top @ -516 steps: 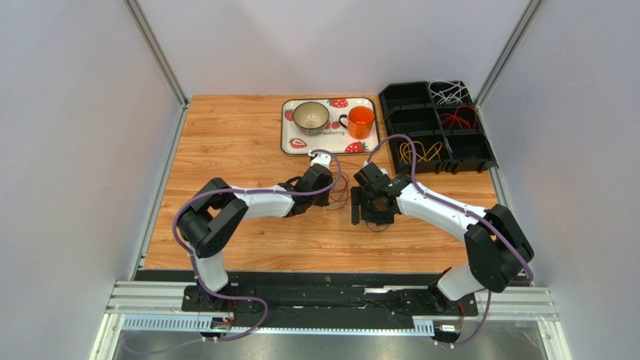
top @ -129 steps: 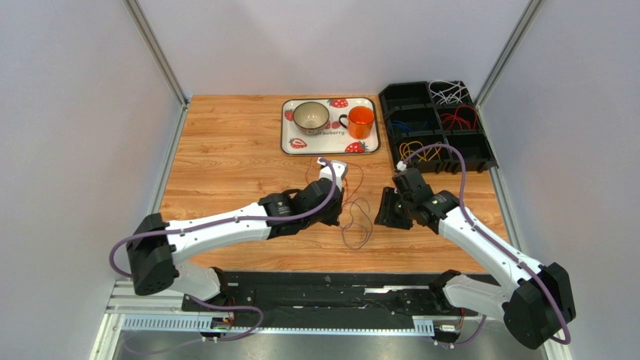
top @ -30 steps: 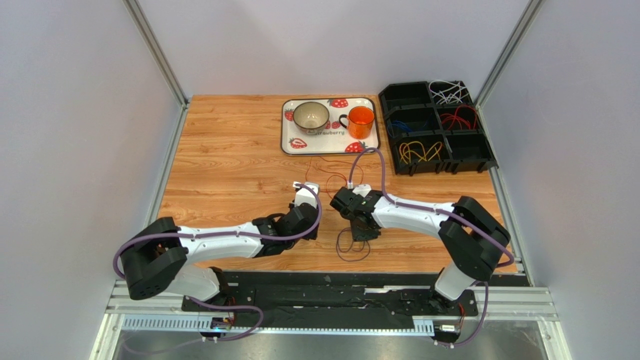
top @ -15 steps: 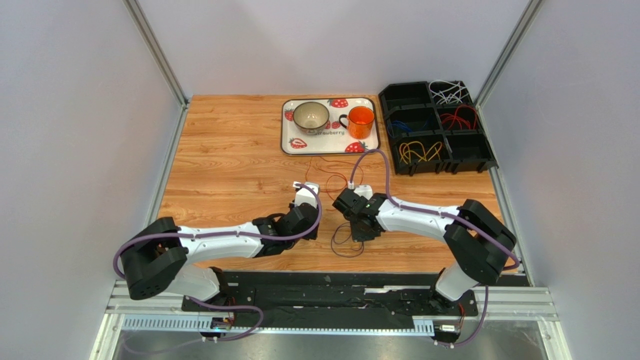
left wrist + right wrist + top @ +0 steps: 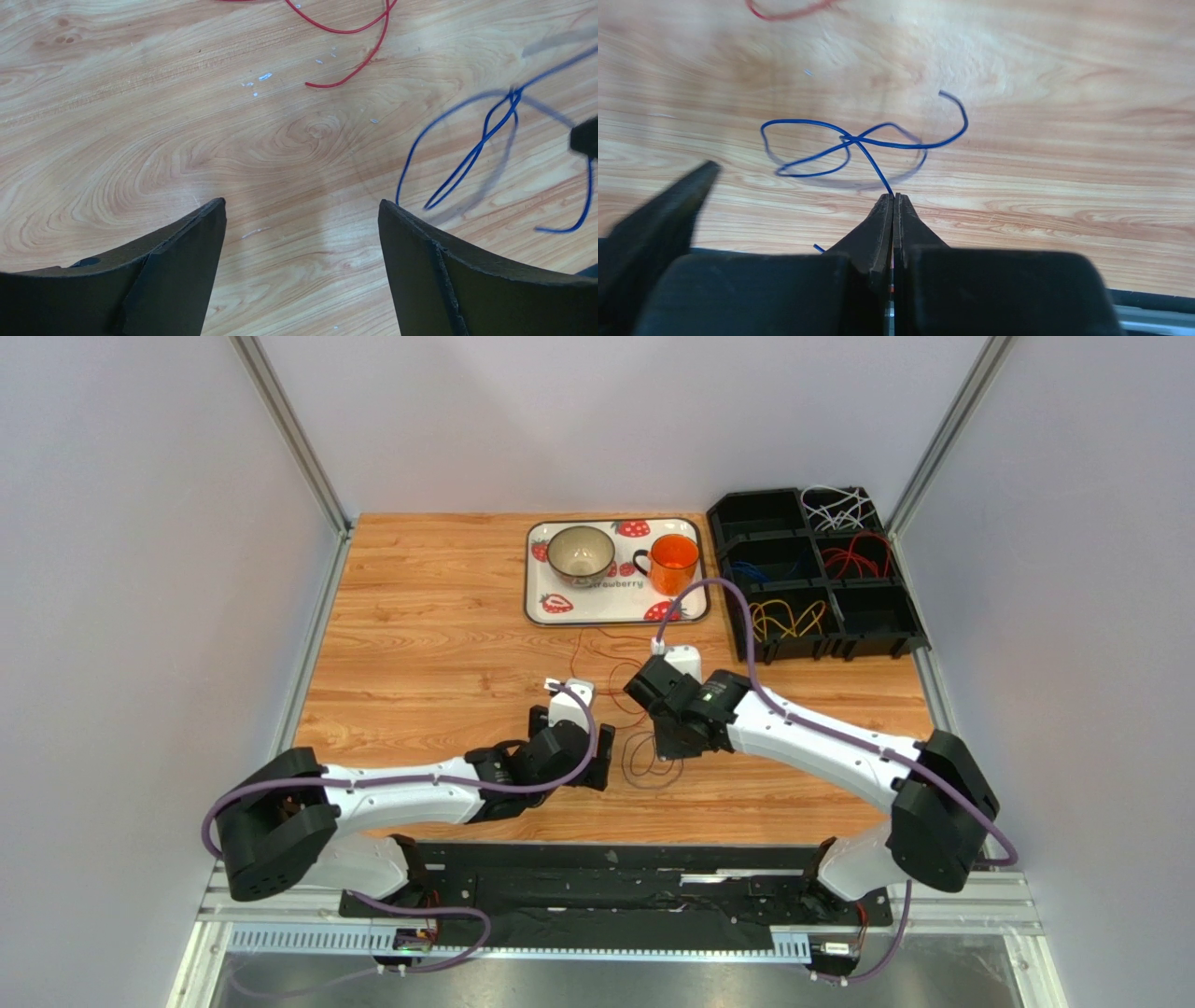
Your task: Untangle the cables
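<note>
Right gripper [image 5: 893, 199]: jaws pressed together, pinching the thin blue cable [image 5: 852, 140] close to one end. The cable hangs from the fingertips over the wooden worktop [image 5: 421, 616], mid-width and toward the near edge. Its shadow sits apart from it, so it is off the wood. It crosses itself several times into loops. This looks like a loose overlap rather than a knot, though the wrist view is blurred.

Left gripper [image 5: 300, 206]: fingers spread, nothing between them, low over the wood beside the loops.

Thin red cable [image 5: 359, 66]: flat on the worktop, nearer the far edge, apart from the blue one in the left wrist view.

Judgement: the step in hand is lifting the blue cable clear. Raise it slowly and draw it toward the right edge, away from the red. Watch that the trailing end does not snag. If the loops tighten, the left gripper should take the free end and pull them open.
</note>
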{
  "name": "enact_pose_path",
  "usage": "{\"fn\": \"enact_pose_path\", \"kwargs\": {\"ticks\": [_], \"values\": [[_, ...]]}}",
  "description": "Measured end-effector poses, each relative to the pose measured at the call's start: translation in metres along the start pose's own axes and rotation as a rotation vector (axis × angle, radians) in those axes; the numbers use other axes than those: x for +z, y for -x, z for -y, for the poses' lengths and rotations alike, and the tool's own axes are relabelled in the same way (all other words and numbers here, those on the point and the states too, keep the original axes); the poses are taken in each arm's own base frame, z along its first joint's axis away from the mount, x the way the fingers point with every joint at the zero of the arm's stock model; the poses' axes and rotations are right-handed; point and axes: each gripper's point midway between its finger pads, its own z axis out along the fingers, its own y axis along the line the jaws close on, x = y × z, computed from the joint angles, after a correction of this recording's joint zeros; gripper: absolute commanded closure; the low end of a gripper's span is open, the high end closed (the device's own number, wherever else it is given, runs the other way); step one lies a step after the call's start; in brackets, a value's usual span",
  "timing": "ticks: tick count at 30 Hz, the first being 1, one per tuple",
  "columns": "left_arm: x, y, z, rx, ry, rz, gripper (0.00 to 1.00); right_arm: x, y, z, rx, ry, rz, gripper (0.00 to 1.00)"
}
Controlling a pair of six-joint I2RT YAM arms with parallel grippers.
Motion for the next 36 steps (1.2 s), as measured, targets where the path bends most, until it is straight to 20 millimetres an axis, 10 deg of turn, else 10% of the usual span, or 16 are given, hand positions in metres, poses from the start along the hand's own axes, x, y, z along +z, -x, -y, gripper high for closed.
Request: {"fn": "enact_pose_path", "kwargs": {"ticks": [9,22,36], "values": [[-0.031,0.015,-0.015,-0.092,-0.066,0.169,0.01,-0.046,0.071,0.011,0.061,-0.008,0.153,1.00],[-0.043,0.020,-0.047,-0.234,-0.018,0.333,0.02,-0.107,0.207,0.081,0.291,-0.070,0.403,1.00],[-0.034,0.022,-0.033,-0.186,-0.003,0.263,0.04,-0.060,0.291,0.159,0.480,-0.194,0.403,1.00]]}}
